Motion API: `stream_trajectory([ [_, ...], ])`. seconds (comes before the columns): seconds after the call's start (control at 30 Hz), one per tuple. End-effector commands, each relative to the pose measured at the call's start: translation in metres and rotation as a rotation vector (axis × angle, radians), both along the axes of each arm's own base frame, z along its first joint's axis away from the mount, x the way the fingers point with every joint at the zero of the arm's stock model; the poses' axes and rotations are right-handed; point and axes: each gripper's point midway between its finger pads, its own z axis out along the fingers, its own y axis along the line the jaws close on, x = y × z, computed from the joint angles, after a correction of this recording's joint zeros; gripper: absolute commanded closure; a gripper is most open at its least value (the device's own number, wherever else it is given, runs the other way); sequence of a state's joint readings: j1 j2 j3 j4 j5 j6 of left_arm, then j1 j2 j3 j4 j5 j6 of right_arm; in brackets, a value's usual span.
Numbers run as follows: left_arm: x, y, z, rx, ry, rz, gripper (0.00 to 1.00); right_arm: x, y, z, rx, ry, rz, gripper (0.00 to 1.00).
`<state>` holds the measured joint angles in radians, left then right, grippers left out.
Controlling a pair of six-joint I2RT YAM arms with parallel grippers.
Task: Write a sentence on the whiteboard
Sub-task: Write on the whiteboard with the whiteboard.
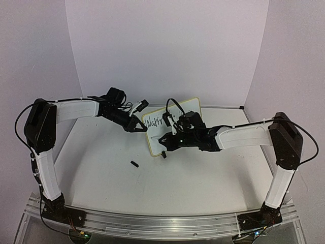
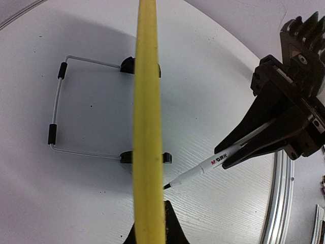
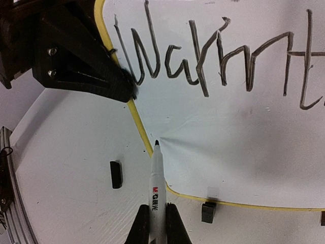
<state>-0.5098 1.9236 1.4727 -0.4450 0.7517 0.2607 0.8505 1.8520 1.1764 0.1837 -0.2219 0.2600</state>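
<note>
Our left fingers (image 3: pixel 91 71) clamped the edge of the small yellow-rimmed whiteboard (image 3: pixel 228 152); our right fingers (image 2: pixel 264 127) pinched a white marker pen (image 3: pixel 156 188), its tip ahead of them at the rim.

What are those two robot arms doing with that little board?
They are writing on it. The left gripper pinches the whiteboard by its edge to steady it. The right gripper holds a marker, with its tip down by the board's lower left rim. One line of black writing, starting "Warm", is on the board so far.
</note>
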Motion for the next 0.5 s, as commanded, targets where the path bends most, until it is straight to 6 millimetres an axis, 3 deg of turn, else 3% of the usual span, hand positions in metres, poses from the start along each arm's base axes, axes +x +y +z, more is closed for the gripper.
stream_trajectory([
  [0.0,-0.032,-0.002,-0.048,0.128,0.145,-0.034,1.00,0.015,0.007,0.016,0.022,-0.053,-0.037,1.00],
  [0.27,-0.033,-0.002,-0.048,0.131,0.147,-0.035,1.00,0.018,0.007,0.008,0.004,-0.049,-0.047,1.00],
  [0.47,-0.033,-0.002,-0.048,0.132,0.146,-0.035,1.00,0.010,-0.001,-0.014,-0.032,-0.005,-0.052,1.00],
])
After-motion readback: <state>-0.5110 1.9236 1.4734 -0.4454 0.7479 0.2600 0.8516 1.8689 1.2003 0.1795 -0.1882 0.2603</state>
